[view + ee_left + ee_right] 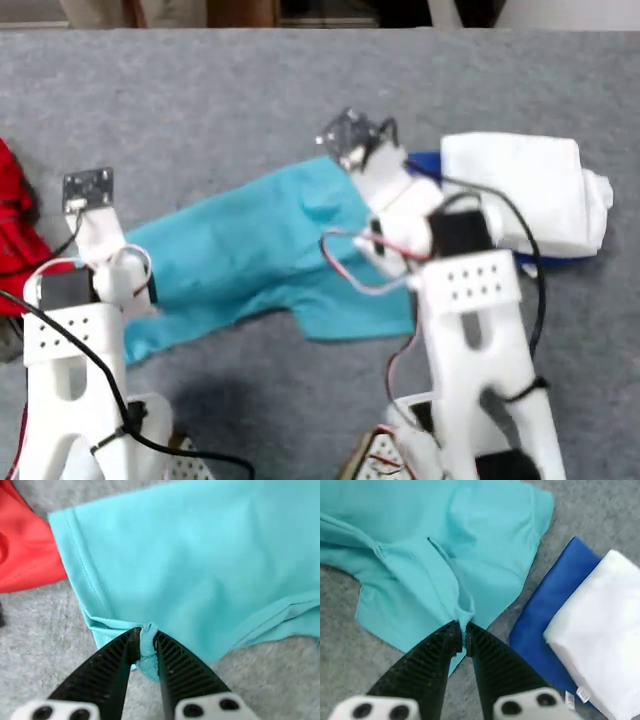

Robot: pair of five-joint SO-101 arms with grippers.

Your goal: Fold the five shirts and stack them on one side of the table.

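- The teal shirt (250, 250) lies rumpled across the middle of the grey counter (200, 90), with one end lapped over itself.
- The left claw (145, 647) is clamped on a small bunch of hem at one corner of the teal shirt, and the cloth is squeezed between its black ridged fingers (112, 665).
- The right claw (461, 632) is pinched tight on a fold of the teal shirt at the opposite end, next to a stitched seam.
- A folded blue shirt (545, 625) lies just beside the teal shirt at the right claw's end.
- A folded white shirt (520, 190) sits on top of the blue one, on the side away from the teal shirt.
- A crumpled red shirt (25, 545) lies close beside the teal shirt at the left claw's end. I cannot tell whether the two touch.
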